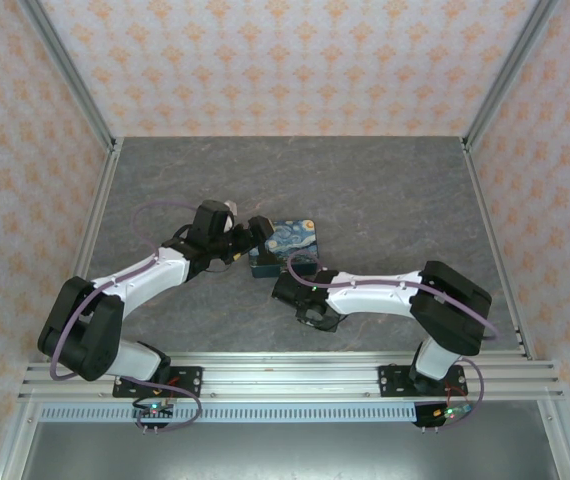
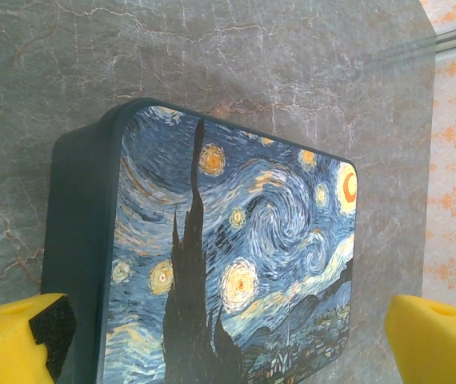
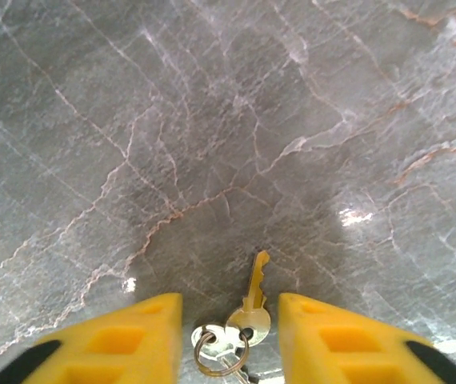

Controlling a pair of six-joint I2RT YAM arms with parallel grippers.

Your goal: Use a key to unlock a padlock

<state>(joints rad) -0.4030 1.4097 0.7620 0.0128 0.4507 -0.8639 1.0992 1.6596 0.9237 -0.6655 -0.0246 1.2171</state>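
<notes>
Box (image 2: pixel 236 256): flat, rectangular, printed with a blue-and-yellow starry-night painting, dark blue sides; lies face up, its near end between the left fingers.
Key (image 3: pixel 254 296): small brass-coloured metal key on a silvery ring (image 3: pixel 212 340), flat on the surface.
Left gripper (image 2: pixel 224 320): released, jaws wide, straddling the box.
Right gripper (image 3: pixel 230 308): closing, yellow fingers either side of the key head, touching neither side.
Surface: grey veined marble-look tabletop (image 1: pixel 395 200).
Room: peach patterned walls (image 1: pixel 265 60), aluminium corner posts (image 1: pixel 70 70).
</notes>
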